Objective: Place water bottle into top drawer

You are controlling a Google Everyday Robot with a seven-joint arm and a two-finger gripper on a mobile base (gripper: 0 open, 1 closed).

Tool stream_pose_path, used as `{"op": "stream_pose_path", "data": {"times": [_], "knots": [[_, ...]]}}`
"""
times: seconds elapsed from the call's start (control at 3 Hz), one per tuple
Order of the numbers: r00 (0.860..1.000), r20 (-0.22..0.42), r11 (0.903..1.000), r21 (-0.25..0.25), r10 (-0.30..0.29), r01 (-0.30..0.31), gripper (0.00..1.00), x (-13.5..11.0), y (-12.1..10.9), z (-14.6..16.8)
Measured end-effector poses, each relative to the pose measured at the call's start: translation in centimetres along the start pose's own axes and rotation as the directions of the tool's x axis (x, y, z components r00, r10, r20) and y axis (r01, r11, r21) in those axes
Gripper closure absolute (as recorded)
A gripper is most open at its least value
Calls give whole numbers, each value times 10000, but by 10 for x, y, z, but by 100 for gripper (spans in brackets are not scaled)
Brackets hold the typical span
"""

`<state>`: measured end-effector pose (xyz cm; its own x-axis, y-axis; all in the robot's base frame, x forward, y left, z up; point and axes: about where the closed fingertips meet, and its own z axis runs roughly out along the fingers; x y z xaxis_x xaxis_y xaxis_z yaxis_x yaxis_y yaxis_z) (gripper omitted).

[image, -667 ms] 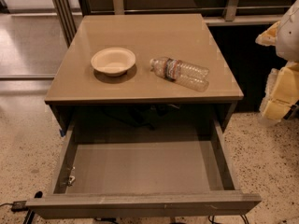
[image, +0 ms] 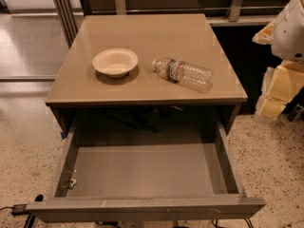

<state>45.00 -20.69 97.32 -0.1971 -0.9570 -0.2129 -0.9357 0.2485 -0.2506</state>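
The water bottle lies on its side on the tan tabletop, right of centre, with its white cap pointing left toward the bowl. The top drawer is pulled wide open below the tabletop, and its flat bottom holds nothing. My gripper shows as cream-coloured parts at the right edge of the view, beside the table and well apart from the bottle. The white arm sits above it.
A cream round bowl stands upright on the tabletop, left of the bottle. A railing and shelf run behind the table. Speckled floor surrounds the table, with cables at the front left.
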Motion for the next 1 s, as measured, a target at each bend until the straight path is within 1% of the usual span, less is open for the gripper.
{"op": "stream_pose_path", "data": {"times": [0.33,0.67,1.0], "knots": [[9979,636,9999,-17,110,-109,0,-17,-17,17],[9769,1889,9949,-83,1001,-1004,0,-28,-49,49],[9369,2914,9796,-34,1932,-2010,0,-33,-75,76]]}}
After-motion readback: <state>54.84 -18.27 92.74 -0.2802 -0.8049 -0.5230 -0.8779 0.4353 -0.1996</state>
